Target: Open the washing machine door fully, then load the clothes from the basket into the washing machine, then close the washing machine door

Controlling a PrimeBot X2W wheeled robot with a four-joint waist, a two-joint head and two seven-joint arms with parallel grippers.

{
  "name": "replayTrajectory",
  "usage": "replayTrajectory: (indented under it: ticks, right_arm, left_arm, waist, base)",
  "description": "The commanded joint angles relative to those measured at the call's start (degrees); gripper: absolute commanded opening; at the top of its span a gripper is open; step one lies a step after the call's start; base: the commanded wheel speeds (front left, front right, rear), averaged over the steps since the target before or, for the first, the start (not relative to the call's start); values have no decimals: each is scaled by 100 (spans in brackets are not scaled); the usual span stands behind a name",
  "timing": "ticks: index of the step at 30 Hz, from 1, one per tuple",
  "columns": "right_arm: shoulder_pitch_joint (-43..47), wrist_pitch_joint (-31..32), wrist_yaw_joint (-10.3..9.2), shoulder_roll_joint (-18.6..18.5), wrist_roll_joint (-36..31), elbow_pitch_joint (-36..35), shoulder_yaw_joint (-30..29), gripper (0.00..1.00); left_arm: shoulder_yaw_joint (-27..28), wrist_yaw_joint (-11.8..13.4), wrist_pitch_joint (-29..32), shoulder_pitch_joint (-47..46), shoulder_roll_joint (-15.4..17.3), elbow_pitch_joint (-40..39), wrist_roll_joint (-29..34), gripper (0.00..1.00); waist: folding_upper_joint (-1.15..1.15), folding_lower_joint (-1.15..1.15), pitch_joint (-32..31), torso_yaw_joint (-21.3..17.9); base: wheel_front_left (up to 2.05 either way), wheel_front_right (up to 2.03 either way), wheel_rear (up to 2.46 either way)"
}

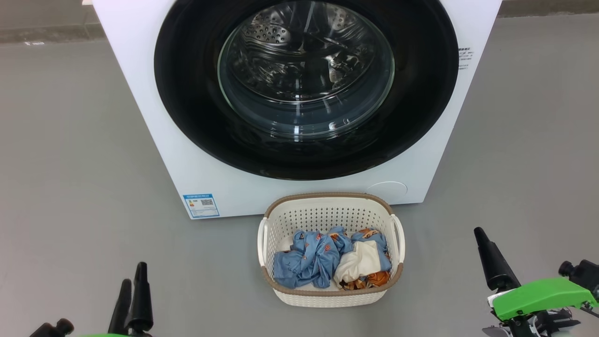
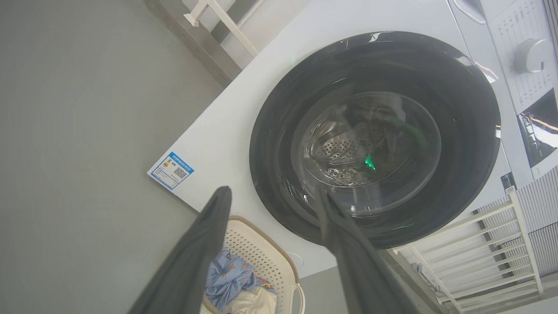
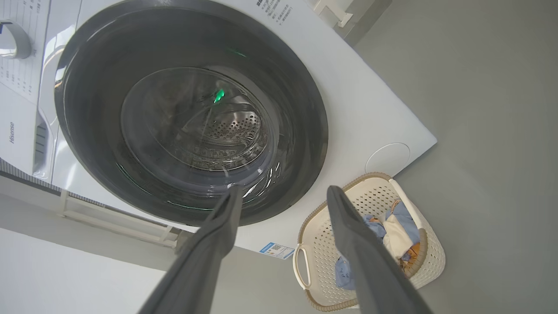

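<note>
1. The washing machine door [image 1: 306, 84] is shut. It sits on the front of the big white boxy washing machine [image 1: 154, 140], at the far side of the grey floor [image 1: 70, 164].
2. The door is round, with a wide shiny black rim and a bulging clear glass bowl in the middle. I think the rim is slippery, so a claw could slide off when it pulls.
3. The basket [image 1: 323, 215] stands on the floor just in front of the machine, below the door. A low arm could bump it and push it away.
4. The clothes [image 1: 313, 257] lie crumpled in the basket. They look soft and floppy, so one could drop on the floor or get caught in the door.
5. The basket is hard cream plastic with many little holes and a brown woven-look rim.
6. The left claw [image 2: 272, 196] and the right claw [image 3: 284, 192] are both spread wide and hold nothing. They are near, one on each side of the basket.
</note>
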Motion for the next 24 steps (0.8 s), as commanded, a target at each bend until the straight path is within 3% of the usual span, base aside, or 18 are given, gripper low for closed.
replayTrajectory:
  ticks: [1, 24]
  right_arm:
    - [-289, -73, 16, -134, -162, -142, 89, 100]
    - [-420, -447, 22, -383, -1366, -135, 516, 100]
  left_arm:
    - [64, -20, -89, -147, 90, -205, 217, 100]
    - [-44, -29, -459, -186, 103, -312, 1826, 100]
  waist:
    - [0, 0, -4, 4]
    - [0, 0, 69, 26]
  base:
    - [0, 0, 0]
    - [0, 0, 0]
